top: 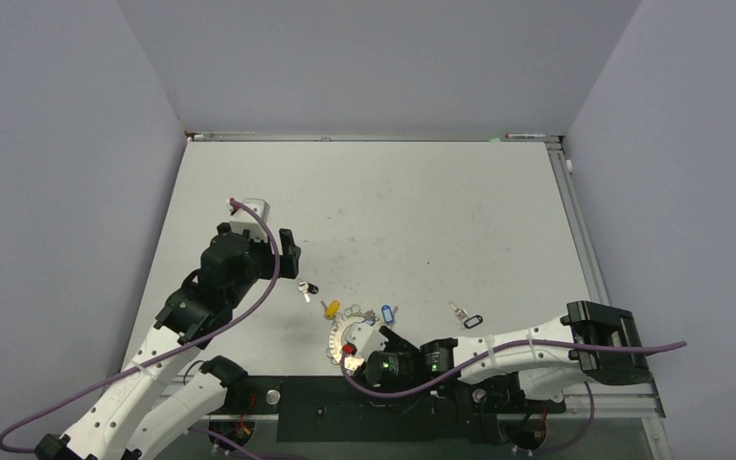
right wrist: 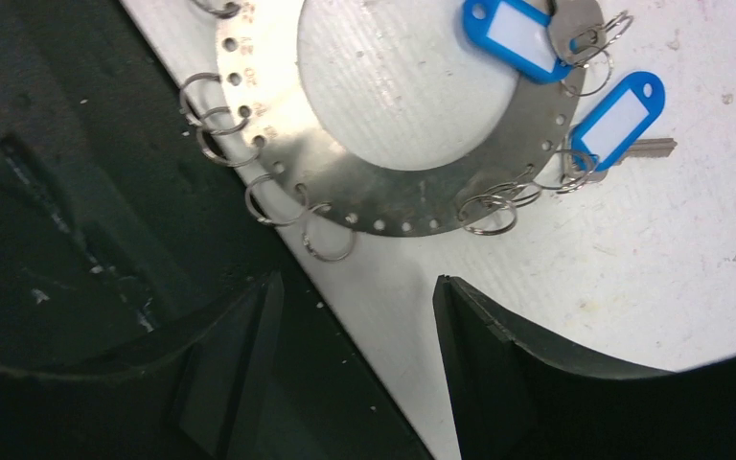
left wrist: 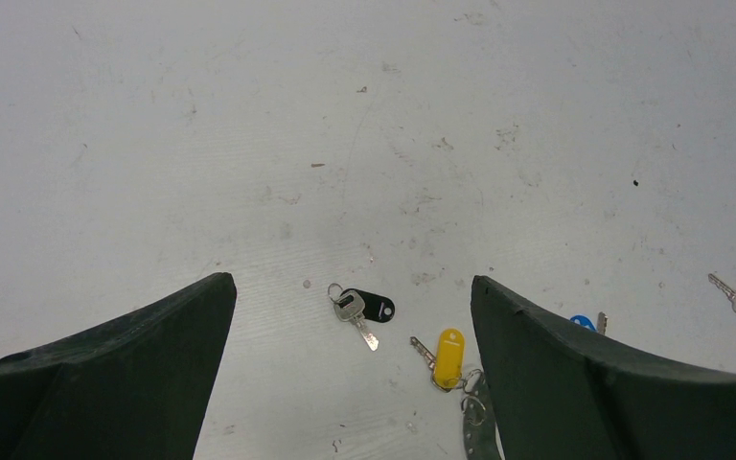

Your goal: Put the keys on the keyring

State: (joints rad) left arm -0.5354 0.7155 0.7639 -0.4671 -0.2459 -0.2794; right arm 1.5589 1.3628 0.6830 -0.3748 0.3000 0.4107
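The keyring, a wide flat silver ring edged with wire loops, lies near the table's front edge. Two blue-tagged keys hang on its loops. A yellow-tagged key lies at the ring's far side, against a loop. A black-tagged key lies loose to its left. Another key with a black tag lies loose to the right. My left gripper hovers open above the black-tagged key. Just short of the ring's near rim, my right gripper is open with nothing between its fingers.
A black strip runs along the table's front edge under the right gripper's left finger. Grey walls enclose the table on three sides. The right arm lies low along the front edge.
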